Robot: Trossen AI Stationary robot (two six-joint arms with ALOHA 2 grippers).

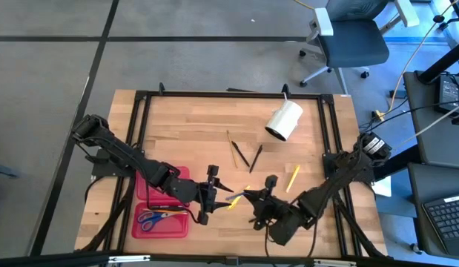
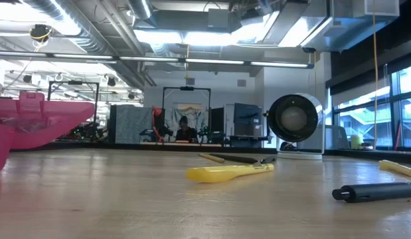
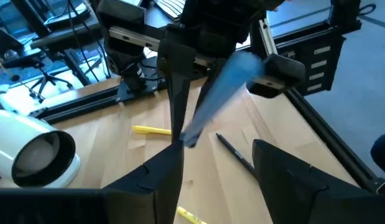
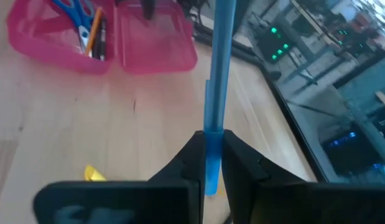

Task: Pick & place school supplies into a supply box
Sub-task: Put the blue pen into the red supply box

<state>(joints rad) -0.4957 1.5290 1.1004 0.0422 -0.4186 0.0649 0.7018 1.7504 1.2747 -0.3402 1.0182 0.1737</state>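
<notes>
Right tool (image 4: 211, 163) pinching blue pen (image 4: 218, 81), long axis toward supply box (image 4: 156, 46); left tool (image 3: 217, 165) spread, apparently empty.

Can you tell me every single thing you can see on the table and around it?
supply box: one, red see-through, open, left side of the table
scissors: one, blue handles, inside the box
orange pencil: one, in the box beside the scissors
yellow pens: two, on the table
tan pencil: one, middle of the table
black pens: two, on the table
blue pen: one, held up off the table
white cylinder: one, lying on its side, far right
office chair: one, grey, beyond the table
left gripper: open, facing the blue pen
right gripper: shut on the blue pen
</notes>
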